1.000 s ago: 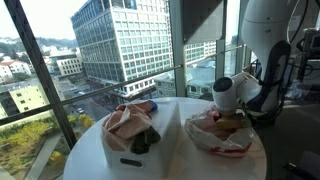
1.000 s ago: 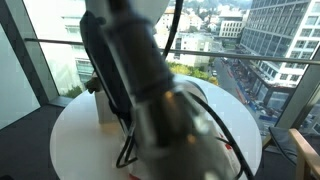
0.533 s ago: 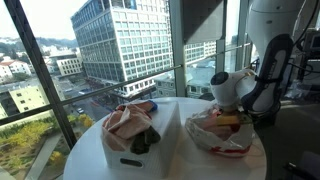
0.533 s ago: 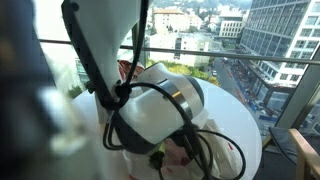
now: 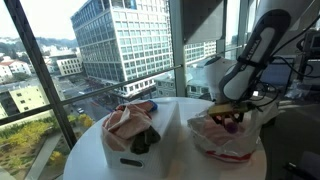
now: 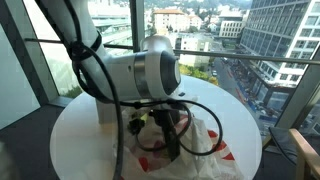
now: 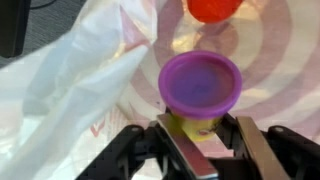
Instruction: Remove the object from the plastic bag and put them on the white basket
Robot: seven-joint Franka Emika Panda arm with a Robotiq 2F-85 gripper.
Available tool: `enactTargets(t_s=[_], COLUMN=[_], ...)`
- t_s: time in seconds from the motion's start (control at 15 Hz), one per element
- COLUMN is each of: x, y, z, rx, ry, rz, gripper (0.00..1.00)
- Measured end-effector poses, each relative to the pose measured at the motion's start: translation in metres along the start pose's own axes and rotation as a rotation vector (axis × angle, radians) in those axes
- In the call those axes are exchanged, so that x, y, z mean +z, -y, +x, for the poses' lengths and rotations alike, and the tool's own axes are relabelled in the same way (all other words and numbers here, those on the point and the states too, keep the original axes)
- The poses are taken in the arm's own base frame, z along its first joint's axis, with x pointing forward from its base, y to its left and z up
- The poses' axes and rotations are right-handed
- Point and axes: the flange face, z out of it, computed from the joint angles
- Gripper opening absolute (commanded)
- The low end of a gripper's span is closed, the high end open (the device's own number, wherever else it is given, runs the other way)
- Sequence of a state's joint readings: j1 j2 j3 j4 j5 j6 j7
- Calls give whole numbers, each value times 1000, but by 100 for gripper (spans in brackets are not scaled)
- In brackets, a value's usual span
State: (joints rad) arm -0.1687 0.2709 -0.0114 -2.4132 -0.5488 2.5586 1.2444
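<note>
My gripper (image 7: 205, 135) is shut on a small tub with a purple lid and yellow body (image 7: 200, 85), one finger on each side of the body. In an exterior view the gripper (image 5: 232, 113) holds the tub just above the open white plastic bag (image 5: 225, 140) on the right of the round table. The bag also shows under the gripper in the wrist view (image 7: 80, 80) and in an exterior view (image 6: 205, 152). A red object (image 7: 212, 8) lies in the bag. The white basket (image 5: 128, 155) stands to the left of the bag, with pink and dark items in it.
The round white table (image 5: 170, 130) stands by a glass wall and railing. The robot's arm (image 6: 140, 70) and cables (image 6: 200, 125) hang over the bag. The basket and the bag stand close together.
The arm has lifted a little but is still over the bag, and the gripper has risen with the tub in it. The basket has not moved, but the bag's right side has risen.
</note>
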Motion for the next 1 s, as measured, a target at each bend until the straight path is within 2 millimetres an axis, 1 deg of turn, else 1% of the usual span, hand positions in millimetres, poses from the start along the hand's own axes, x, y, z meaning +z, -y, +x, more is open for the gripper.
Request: enactTargets(t_s=[0.13,0.27,0.4,0.6,0.67,0.8,0.87,1.0], x=[-33,-66,-103,-161,-176,-198,-203,-205], y=[3,4,6,12,15,27,35,55], z=[8,9,6,-4,-8,-16,-21,-36], rx=[10,-6,-43,-106,-120,-146,-161,-193], ry=[-21,-6,8,-8,-21,-47,-53,-62], rz=[44,84,136,197,212,238,245,249], gripper=[18,18,18,18,18,18,18,18])
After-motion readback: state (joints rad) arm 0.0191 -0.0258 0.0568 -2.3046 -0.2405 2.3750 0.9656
